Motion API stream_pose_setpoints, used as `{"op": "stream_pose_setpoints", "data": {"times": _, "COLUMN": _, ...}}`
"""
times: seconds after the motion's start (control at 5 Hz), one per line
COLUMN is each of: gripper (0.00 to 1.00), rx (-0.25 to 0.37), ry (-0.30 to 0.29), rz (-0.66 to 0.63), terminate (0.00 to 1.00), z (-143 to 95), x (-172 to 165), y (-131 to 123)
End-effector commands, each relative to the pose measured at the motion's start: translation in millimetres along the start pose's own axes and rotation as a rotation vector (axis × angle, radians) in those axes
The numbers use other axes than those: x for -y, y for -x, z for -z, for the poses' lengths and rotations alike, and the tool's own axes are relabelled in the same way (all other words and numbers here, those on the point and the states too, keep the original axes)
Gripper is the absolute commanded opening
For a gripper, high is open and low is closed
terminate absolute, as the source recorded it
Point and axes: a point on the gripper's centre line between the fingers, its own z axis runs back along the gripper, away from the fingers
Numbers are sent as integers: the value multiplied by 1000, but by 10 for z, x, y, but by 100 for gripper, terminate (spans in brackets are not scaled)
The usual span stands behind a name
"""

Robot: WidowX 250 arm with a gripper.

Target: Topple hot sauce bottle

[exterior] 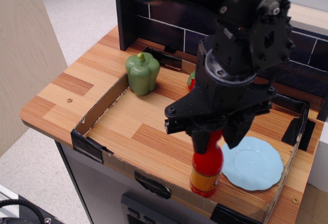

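Beside bottle (206, 170): blue plate (252, 163); gripper (216, 138) overhead.

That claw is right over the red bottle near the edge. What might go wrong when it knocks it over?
The hot sauce bottle stands upright close to the low front cardboard wall, so, tipped forward, it might roll over the edge and off the counter. Tipped sideways, it could land on the blue plate right beside it and shove it. The gripper straddles the bottle's neck with its jaws apart, so it may lift or drag the bottle instead of toppling it.
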Motion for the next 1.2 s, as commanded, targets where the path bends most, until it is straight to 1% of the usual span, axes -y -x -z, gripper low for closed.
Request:
{"op": "stream_pose_setpoints", "data": {"times": 0.0, "gripper": 0, "rx": -52, "ry": 19, "rz": -59, "terminate": 0, "z": -138, "x": 2, "y": -153}}
{"op": "stream_pose_setpoints", "data": {"times": 0.2, "gripper": 0, "rx": -181, "ry": 18, "rz": -112, "terminate": 0, "z": -124, "x": -116, "y": -306}}
{"op": "stream_pose_setpoints", "data": {"times": 0.4, "gripper": 0, "rx": -308, "ry": 45, "rz": -143, "terminate": 0, "z": -36, "x": -194, "y": -430}}
{"op": "stream_pose_setpoints", "data": {"times": 0.6, "gripper": 0, "rx": -369, "ry": 88, "rz": -136, "terminate": 0, "z": 86, "x": -205, "y": -497}}
{"op": "stream_pose_setpoints", "data": {"times": 0.8, "gripper": 0, "rx": -373, "ry": 120, "rz": -187, "terminate": 0, "z": 200, "x": -226, "y": -573}}
{"op": "stream_pose_setpoints", "data": {"times": 1.0, "gripper": 0, "rx": -152, "ry": 41, "rz": -157, "terminate": 0, "z": 238, "x": -292, "y": -678}}
